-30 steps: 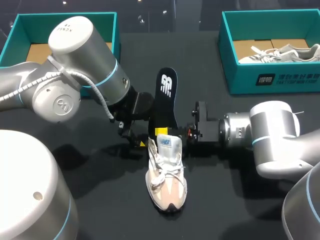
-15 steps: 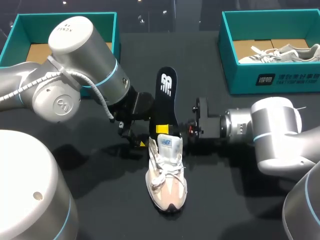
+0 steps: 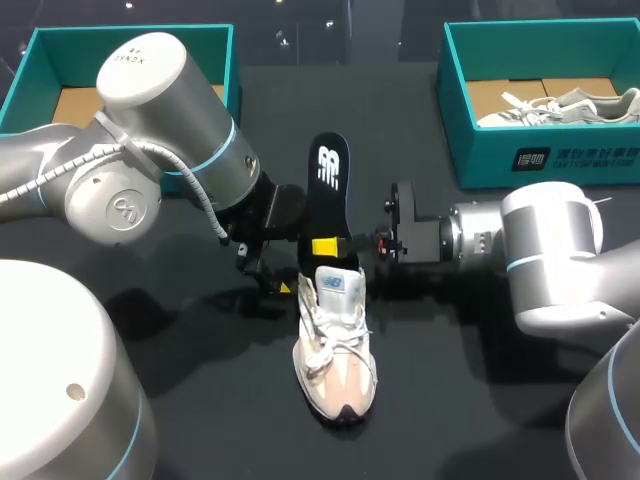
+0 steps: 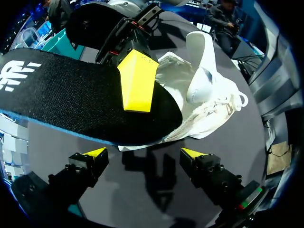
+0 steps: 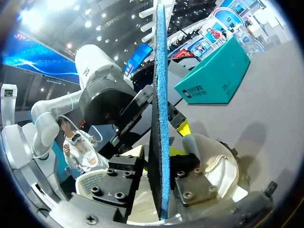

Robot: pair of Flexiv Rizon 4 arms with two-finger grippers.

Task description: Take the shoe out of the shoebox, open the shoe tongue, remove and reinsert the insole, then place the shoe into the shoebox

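Insole [image 3: 329, 185] has risen further from shoe [image 3: 336, 345], our right gripper [image 3: 328, 247] pinching it, left gripper [image 4: 143, 153] spread; reinsertion and boxing remain.

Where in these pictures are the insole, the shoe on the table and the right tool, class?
insole [image 3: 329, 200], head view, middle of its black top face.
shoe [image 3: 336, 345], head view, laces over the midfoot.
right tool [image 3: 326, 247], head view, yellow tip clamped on the insole.
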